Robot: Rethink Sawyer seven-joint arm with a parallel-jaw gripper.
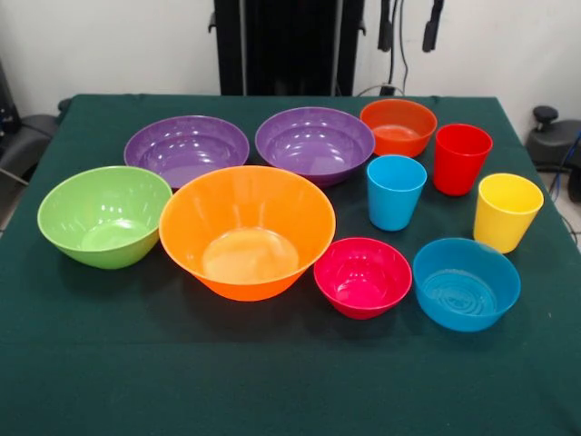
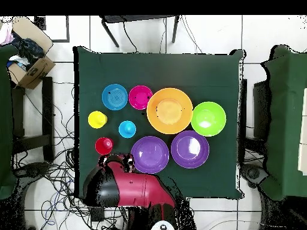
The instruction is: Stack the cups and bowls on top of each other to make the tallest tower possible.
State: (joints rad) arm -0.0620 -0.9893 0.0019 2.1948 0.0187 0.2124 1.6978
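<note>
nothing is stacked yet: large orange bowl (image 2: pixel 169 110) sits mid-table, well apart from the gripper (image 2: pixel 115 160), which hangs over the robot-side edge just by the red cup (image 2: pixel 104 145). its jaws are wide open, empty. purple bowl (image 2: pixel 150 154) lies between them.

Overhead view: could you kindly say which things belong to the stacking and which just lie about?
Job: blue cup, red cup, yellow cup, large orange bowl, purple bowls, green bowl, small orange bowl, pink bowl, blue bowl.
Lying about: cardboard box, cables.
</note>
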